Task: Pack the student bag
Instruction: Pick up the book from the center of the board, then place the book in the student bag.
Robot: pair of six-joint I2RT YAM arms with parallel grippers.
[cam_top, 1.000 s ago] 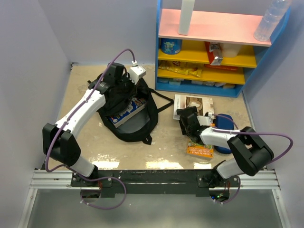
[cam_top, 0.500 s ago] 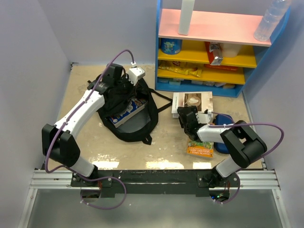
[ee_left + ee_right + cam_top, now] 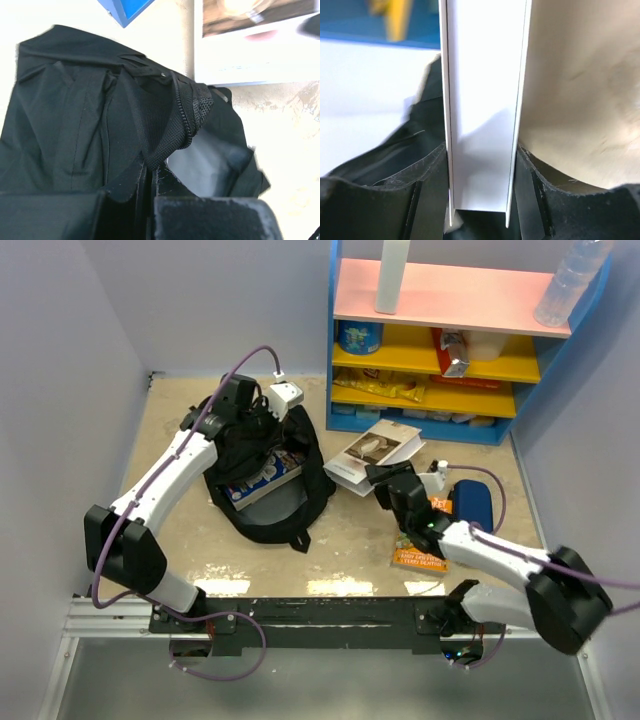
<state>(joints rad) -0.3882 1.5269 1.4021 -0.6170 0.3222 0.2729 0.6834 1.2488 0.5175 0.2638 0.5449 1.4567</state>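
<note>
The blue shelf unit with a pink top and yellow boards [image 3: 470,300] is the biggest thing here, and its upper end runs out of view. The packets on its yellow boards are too small to name. On top I count one white tube [image 3: 391,275] and one clear plastic bottle [image 3: 572,280], both cut off at the upper edge. One soft black fabric backpack [image 3: 290,510] lies on the beige tabletop [image 3: 350,535], left of centre and near the shelf's left corner. Its mouth is open, and one blue-covered book [image 3: 262,478] sits inside, partly hidden by the fabric. There are two white-and-black arms. The left gripper [image 3: 150,197] is black against black from above and hard to pick out. Its wrist camera shows the jaws pressed together on a fold of the backpack's rim beside the zipper. The right gripper [image 3: 481,200] is clamped on one thick white book [image 3: 375,448], which shows edge-on between its fingers [image 3: 380,205] in the wrist view. From above that book sits tilted, just right of the backpack and in front of the shelf, its cover picture showing a pale shape on brown. Near the right arm lie one small dark-blue pencil case [image 3: 472,505] and one orange booklet [image 3: 420,558]. The arm covers part of the booklet.
</note>
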